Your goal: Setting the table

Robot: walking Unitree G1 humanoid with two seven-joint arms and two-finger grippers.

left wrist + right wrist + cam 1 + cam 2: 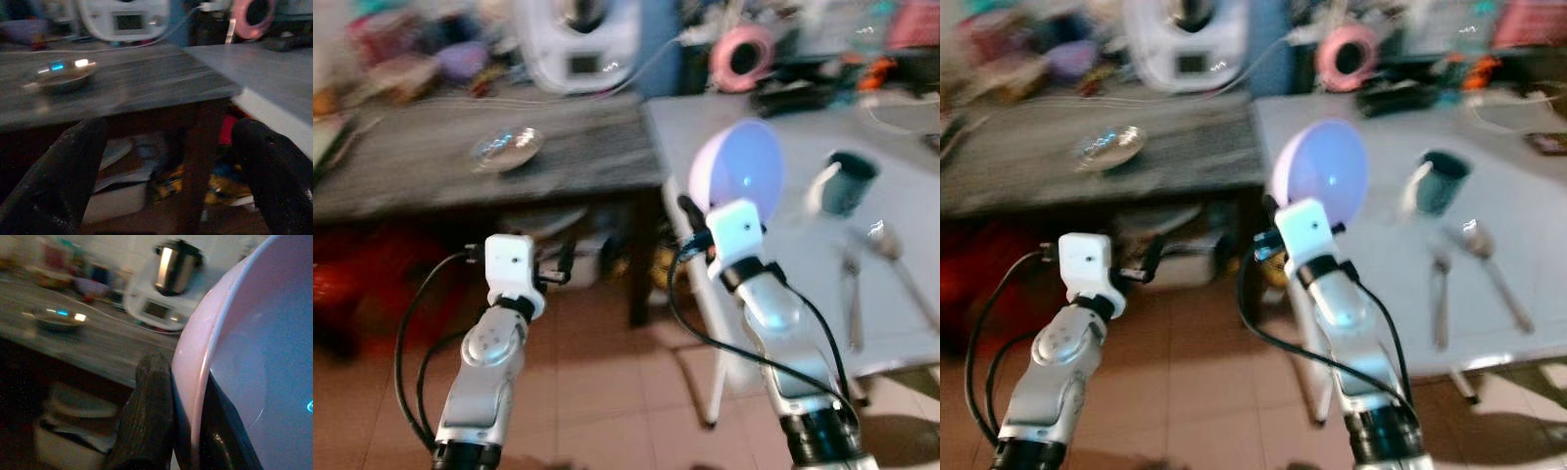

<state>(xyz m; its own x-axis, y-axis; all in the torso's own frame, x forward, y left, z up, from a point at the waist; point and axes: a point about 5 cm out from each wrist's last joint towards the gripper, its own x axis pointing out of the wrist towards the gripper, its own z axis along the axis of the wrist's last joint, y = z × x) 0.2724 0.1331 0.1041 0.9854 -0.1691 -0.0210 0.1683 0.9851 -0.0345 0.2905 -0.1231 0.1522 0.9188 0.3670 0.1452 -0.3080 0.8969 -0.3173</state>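
Clamped in my right hand (188,431), the pink bowl (737,168) hung unplaced beside the white tabletop (901,294), where mug (845,182) and spoons (891,245) lay; left hand (166,161) was open.

Two tables on a tiled floor, a dark one beside a white one.

The dark table (431,162) carries a shiny dish (507,148) near its middle, a white appliance (579,39) at its far edge by the corner next to the white table, and blurred clutter along the rest of the far edge; the white table (773,255) carries a dark mug (847,182) toward its middle, a spoon (899,257) and a fork (851,294) side by side nearer its front edge, and a pink roll (742,57) with dark items along its far edge; a tiled floor (597,392) lies under both.
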